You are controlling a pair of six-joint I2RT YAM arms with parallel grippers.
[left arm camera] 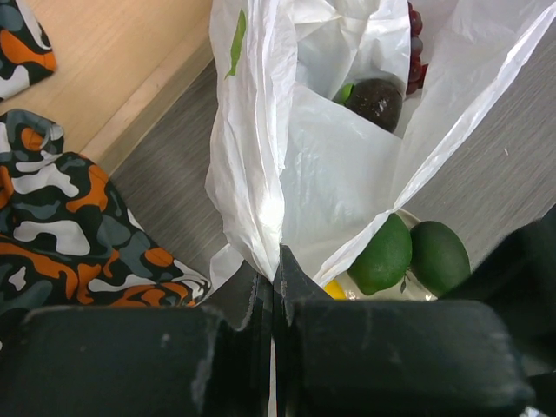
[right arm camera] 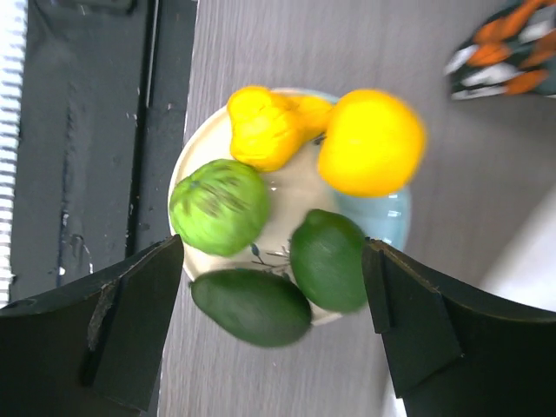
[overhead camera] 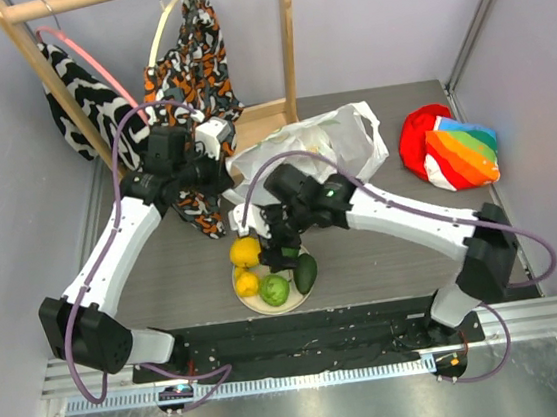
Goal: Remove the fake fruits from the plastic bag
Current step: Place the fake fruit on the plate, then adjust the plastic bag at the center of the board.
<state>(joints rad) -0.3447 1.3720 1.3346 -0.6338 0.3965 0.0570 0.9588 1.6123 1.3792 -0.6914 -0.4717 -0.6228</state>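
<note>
The white plastic bag (overhead camera: 312, 149) lies behind the plate (overhead camera: 291, 304). My left gripper (overhead camera: 215, 165) is shut on a bunched edge of the bag (left arm camera: 261, 130), fingertips together (left arm camera: 276, 261). Inside the open bag I see a dark avocado (left arm camera: 378, 100) and purple grapes (left arm camera: 415, 52). My right gripper (overhead camera: 285, 243) is open and empty above the plate (right arm camera: 382, 217), jaws wide apart (right arm camera: 274, 304). On the plate lie two lemons (right arm camera: 372, 143) (right arm camera: 269, 126), a light green lime (right arm camera: 219, 207), a green oval (right arm camera: 328, 259) and a dark green avocado (right arm camera: 252, 306).
A wooden clothes rack (overhead camera: 284, 37) with patterned garments (overhead camera: 188, 78) stands at the back left; orange-black fabric (left arm camera: 69, 226) lies beside the bag. A red and rainbow cloth (overhead camera: 448, 146) lies at the back right. The black arm mount (overhead camera: 303, 332) runs along the near edge.
</note>
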